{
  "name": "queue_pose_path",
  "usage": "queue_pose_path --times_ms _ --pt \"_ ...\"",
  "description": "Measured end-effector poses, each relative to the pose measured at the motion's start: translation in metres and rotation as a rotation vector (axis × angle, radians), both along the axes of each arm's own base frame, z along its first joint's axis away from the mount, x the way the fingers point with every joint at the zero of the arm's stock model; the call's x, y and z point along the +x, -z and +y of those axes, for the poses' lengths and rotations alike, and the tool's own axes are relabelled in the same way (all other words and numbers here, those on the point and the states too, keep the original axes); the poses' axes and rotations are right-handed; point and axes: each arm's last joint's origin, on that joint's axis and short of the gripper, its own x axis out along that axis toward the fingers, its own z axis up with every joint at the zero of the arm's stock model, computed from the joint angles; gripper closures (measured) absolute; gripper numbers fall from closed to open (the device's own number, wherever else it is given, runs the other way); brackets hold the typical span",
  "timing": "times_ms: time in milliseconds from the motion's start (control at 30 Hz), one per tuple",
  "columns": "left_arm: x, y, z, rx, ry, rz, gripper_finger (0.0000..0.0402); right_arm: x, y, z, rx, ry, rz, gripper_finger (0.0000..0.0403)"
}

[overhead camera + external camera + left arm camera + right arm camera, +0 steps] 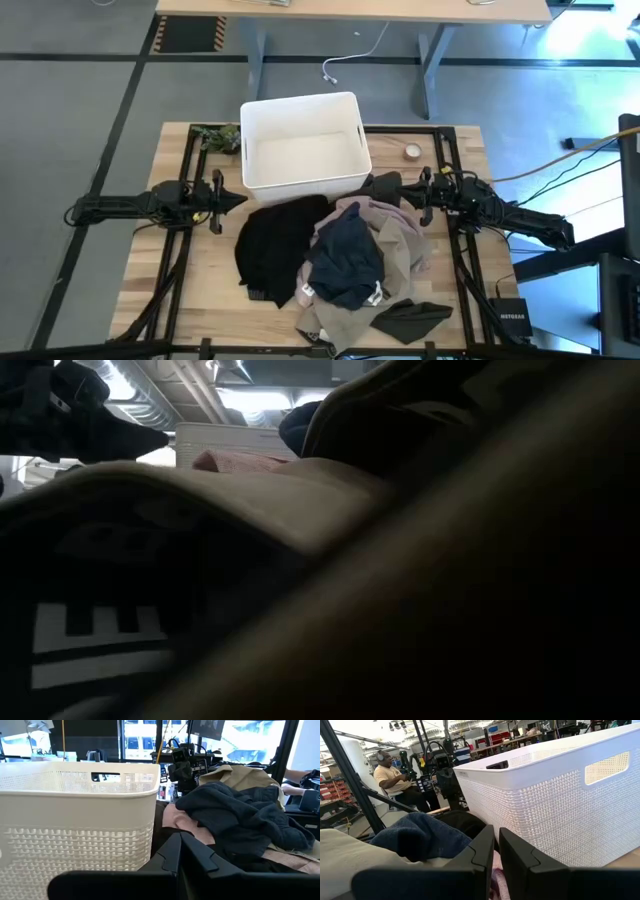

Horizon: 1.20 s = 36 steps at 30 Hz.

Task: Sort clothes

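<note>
The clothes lie in a heap on the table's near middle. A black garment [278,245] is at its left. A navy one [345,262] lies on top, over a dusty pink one [350,210] and a beige-tan one [405,240]. A dark olive-grey piece [412,318] lies at the near right. The white bin [300,140] stands beyond the heap and nothing shows inside it. My left gripper [235,200] is shut, level, just left of the black garment. My right gripper [392,188] is slightly open, level, at the heap's far right edge, beside the bin. In the low view, cloth close to the camera hides most of the scene.
A small candle lies right of the bin. A small green thing [215,136] lies at the table's far left corner. Black frame rails [185,250] run along both sides of the table. A seated person [395,777] shows beyond the table.
</note>
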Motion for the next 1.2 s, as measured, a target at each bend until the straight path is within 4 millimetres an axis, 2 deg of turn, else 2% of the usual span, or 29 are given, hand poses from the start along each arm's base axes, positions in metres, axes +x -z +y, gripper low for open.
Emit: queue_pose_path --times_ms 933,1100,1200 --pt "0.0 0.0 0.0 0.001 0.0 0.0 0.0398 0.0 -0.0001 0.0 0.0 0.0 0.0 0.0356" --pt "-0.0001 -0.0011 0.0004 0.131 -0.018 0.009 0.0398 0.0 0.0 0.0 0.0 0.0 0.0 0.0356" --pt "-0.0001 -0.0012 0.0005 0.143 -0.02 0.011 0.0398 0.0 0.0 0.0 0.0 0.0 0.0 0.0356"
